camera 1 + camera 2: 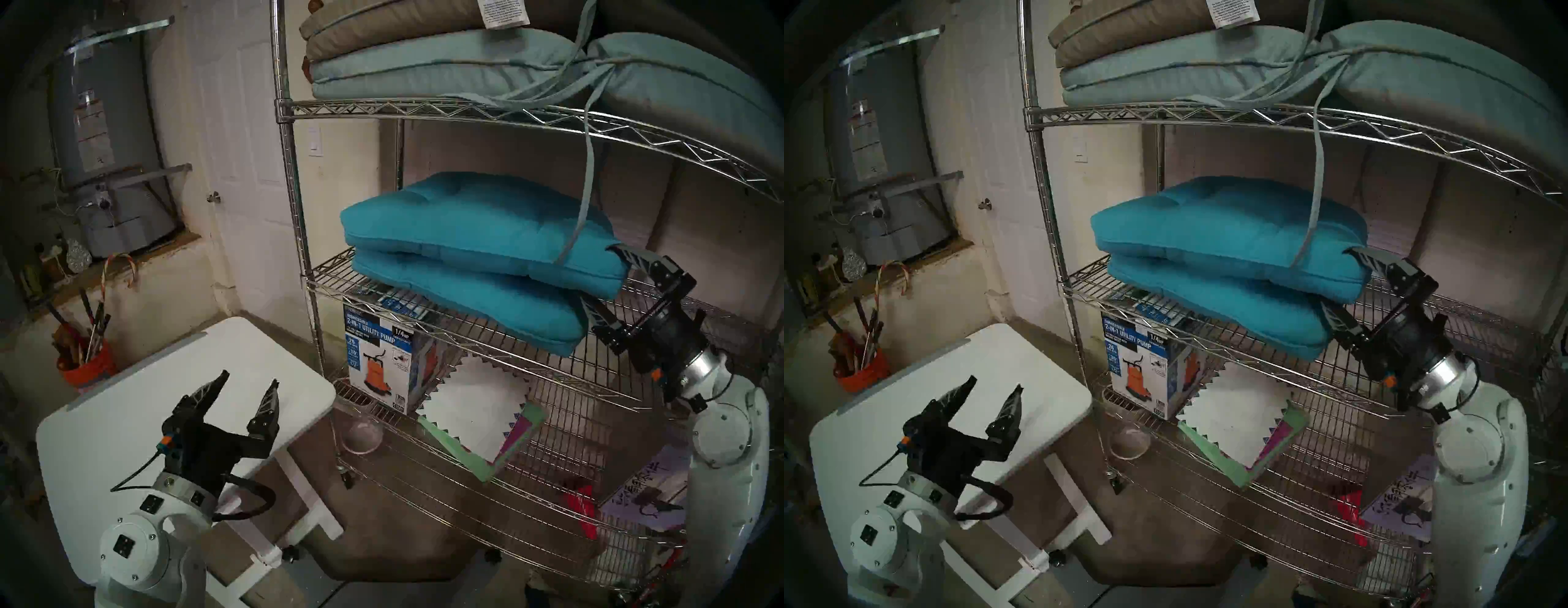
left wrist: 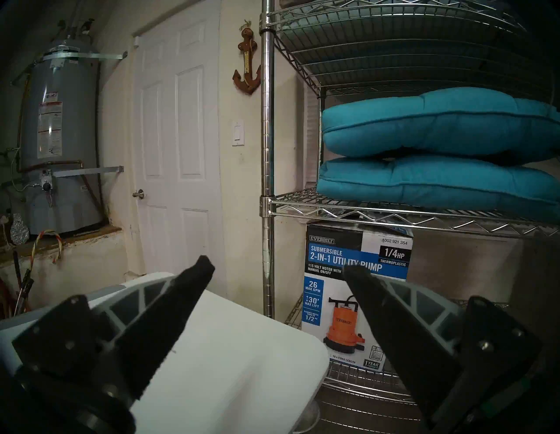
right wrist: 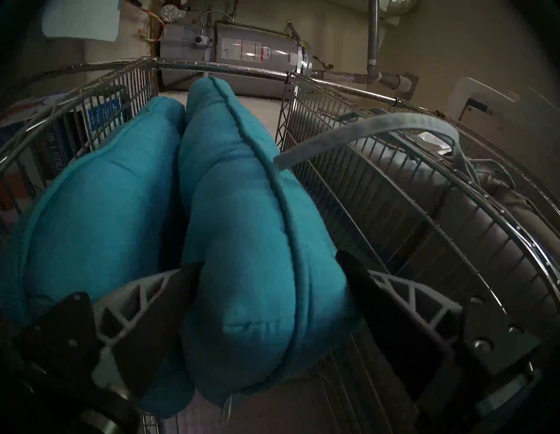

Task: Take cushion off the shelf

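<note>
Where the shelf [image 1: 500, 335] carries its middle tier, two teal cushions lie stacked; the upper cushion [image 1: 475, 220] sits between the wide-spread fingers of the right gripper [image 1: 606, 280], one finger above, one beneath. Left gripper [image 1: 248, 382]: agape, empty, over the white table [image 1: 127, 403].

A chrome wire shelf [image 1: 466, 327] carries two stacked teal cushions [image 1: 475, 229] on its middle tier, their near corner between the right gripper's fingers [image 1: 636, 259]. Grey and tan cushions [image 1: 424, 59] fill the tier above. Beyond the left gripper's fingers [image 2: 194, 282], a pump box [image 2: 357, 291] stands on a lower tier beside a white table [image 1: 148, 403].
</note>
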You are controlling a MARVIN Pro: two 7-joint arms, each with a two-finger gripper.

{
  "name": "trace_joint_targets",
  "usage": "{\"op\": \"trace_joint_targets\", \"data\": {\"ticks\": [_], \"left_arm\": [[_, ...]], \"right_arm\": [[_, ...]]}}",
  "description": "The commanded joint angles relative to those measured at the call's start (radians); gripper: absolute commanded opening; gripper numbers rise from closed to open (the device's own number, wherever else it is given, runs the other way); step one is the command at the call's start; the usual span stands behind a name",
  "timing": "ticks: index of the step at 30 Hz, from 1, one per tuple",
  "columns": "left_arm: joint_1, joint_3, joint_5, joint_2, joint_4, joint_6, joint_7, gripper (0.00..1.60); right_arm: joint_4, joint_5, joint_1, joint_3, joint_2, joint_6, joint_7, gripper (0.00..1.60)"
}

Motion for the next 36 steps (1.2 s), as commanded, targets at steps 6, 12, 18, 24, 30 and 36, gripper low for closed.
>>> {"op": "trace_joint_targets", "data": {"ticks": [6,12,18,24,30,36], "left_arm": [[0.001,-0.003,-0.002,-0.003,-0.021,-0.002,0.002,1.60],[0.001,-0.003,-0.002,-0.002,-0.020,-0.002,0.002,1.60],[0.000,-0.003,-0.002,-0.002,-0.020,-0.003,0.002,1.60],[0.000,-0.002,-0.002,-0.002,-0.020,-0.003,0.002,1.60],[0.000,-0.002,-0.002,-0.002,-0.019,-0.003,0.002,1.60],[0.000,-0.002,-0.002,-0.002,-0.020,-0.003,0.002,1.60]], "right_arm": [[-0.009,0.061,-0.004,-0.022,0.014,-0.018,0.025,0.00],[-0.040,0.071,-0.038,-0.036,-0.012,-0.025,0.030,0.00],[-0.079,0.081,-0.076,-0.028,-0.037,-0.031,0.024,0.00],[-0.144,0.117,-0.124,0.012,-0.055,-0.029,0.030,0.00],[-0.198,0.161,-0.167,0.045,-0.068,-0.041,0.034,0.00],[-0.230,0.183,-0.205,0.057,-0.082,-0.027,0.060,0.00]]}}
